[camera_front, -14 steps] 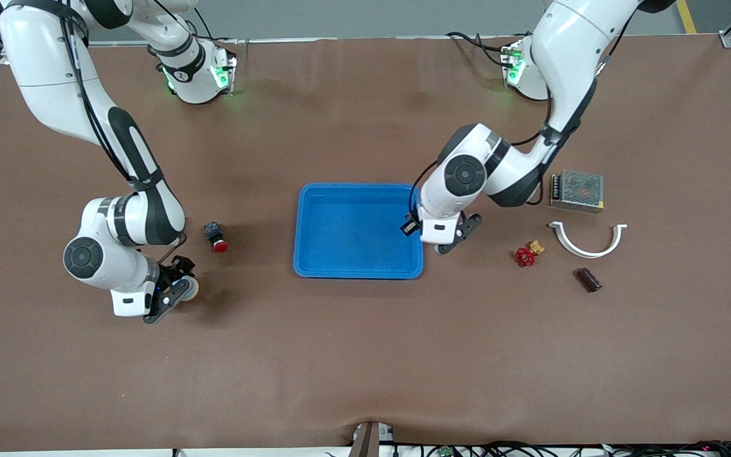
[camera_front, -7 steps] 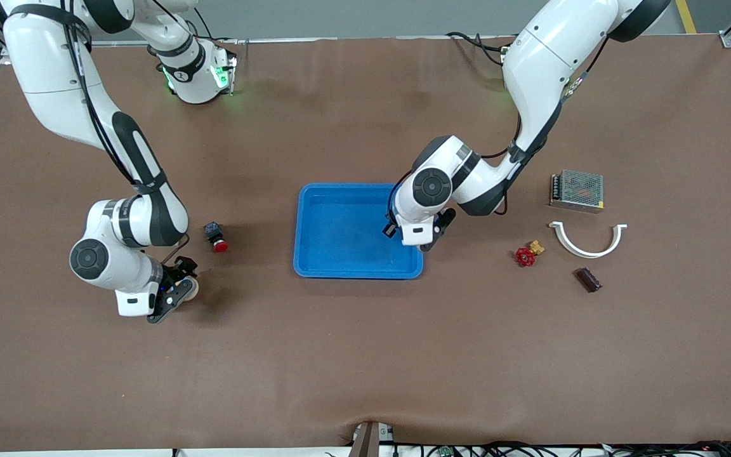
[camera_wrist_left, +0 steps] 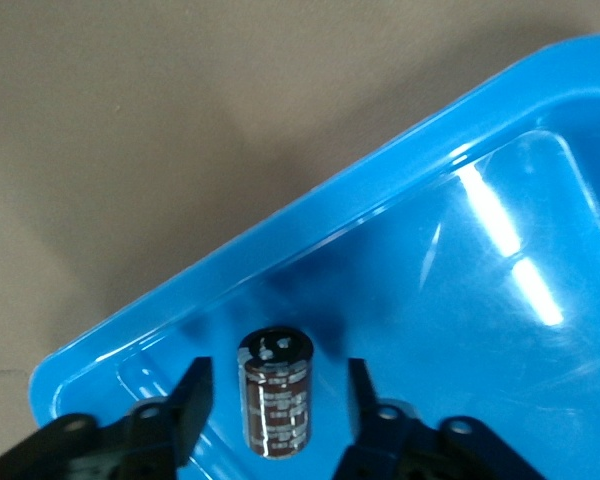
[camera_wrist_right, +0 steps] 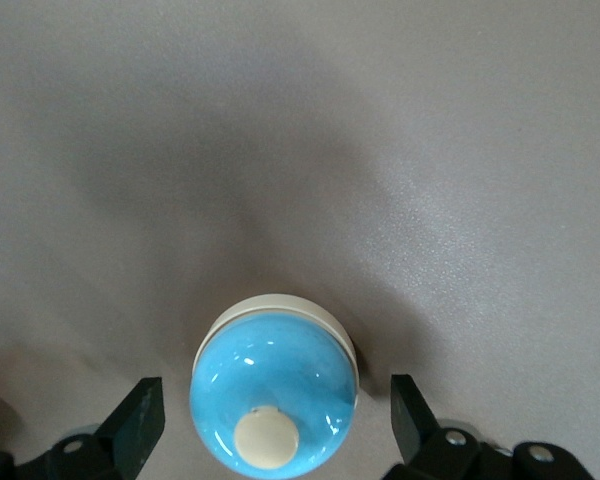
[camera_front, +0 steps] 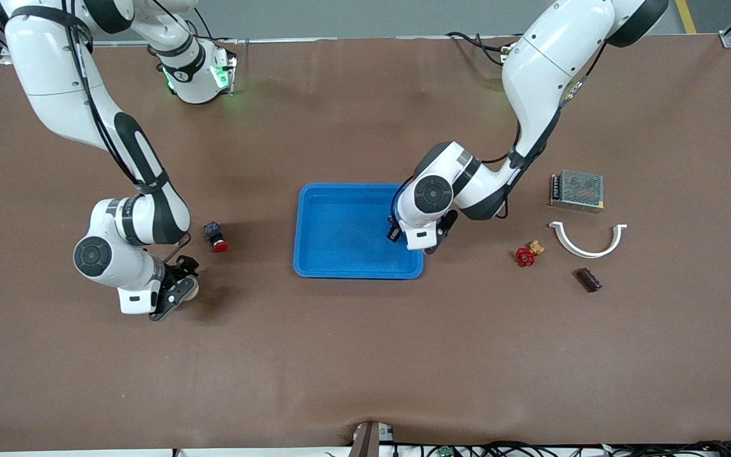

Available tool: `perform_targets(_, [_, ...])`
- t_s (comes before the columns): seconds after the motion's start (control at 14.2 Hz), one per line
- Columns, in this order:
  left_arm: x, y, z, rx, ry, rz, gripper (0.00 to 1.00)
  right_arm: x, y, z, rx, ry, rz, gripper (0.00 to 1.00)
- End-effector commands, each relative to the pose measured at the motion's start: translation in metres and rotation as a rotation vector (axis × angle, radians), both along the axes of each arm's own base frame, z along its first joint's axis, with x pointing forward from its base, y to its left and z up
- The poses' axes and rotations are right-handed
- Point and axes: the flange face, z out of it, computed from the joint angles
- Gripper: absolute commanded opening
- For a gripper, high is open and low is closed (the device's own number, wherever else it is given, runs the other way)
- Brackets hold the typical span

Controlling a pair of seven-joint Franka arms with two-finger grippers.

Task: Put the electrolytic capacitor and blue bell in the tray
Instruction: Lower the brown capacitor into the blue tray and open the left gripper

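Note:
The bright-blue tray (camera_front: 340, 270) lies mid-table. My left gripper (camera_front: 411, 242) hangs over the tray's corner toward the left arm's end. In the left wrist view the tray's rim (camera_wrist_left: 280, 240) runs across, and the electrolytic capacitor (camera_wrist_left: 276, 393), a dark brown cylinder with silver print, is inside the tray. My left gripper (camera_wrist_left: 276, 385) is open around it, with a gap on each side. Toward the right arm's end, my right gripper (camera_front: 178, 293) stands low at the table. The blue bell (camera_wrist_right: 275, 405), a glossy dome on a cream base, sits between the open fingers of my right gripper (camera_wrist_right: 275, 392), untouched.
A red push button (camera_front: 216, 238) sits between the bell and the tray. Toward the left arm's end lie a red valve handle (camera_front: 526, 256), a metal power supply (camera_front: 577, 189), a white curved bracket (camera_front: 587, 238) and a dark brown block (camera_front: 587, 279).
My left gripper moved from the tray's rim to over its floor and opened, letting go of the capacitor. My right arm shifted slightly around the bell.

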Motion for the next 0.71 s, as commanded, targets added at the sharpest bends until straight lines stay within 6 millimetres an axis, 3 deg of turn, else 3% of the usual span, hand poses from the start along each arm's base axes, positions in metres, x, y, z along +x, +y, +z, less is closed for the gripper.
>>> perform_targets(0.0, [0.011,-0.001,0.023,0.019,-0.029,0.007,1.00,-0.001,0.001,0.000,0.013,-0.007,0.007,1.00])
perform_targets(0.14, [0.025,0.007,0.045,0.036,-0.023,0.009,1.00,-0.001,0.001,0.000,0.013,-0.007,0.005,0.99])
perform_targets(0.42, [0.067,0.027,0.102,0.047,-0.048,0.055,1.00,-0.001,0.001,0.000,0.013,-0.007,0.005,0.65])
perform_targets(0.63, [0.087,0.053,0.127,0.071,-0.110,0.048,1.00,-0.001,0.001,0.000,0.013,-0.005,0.002,0.47])
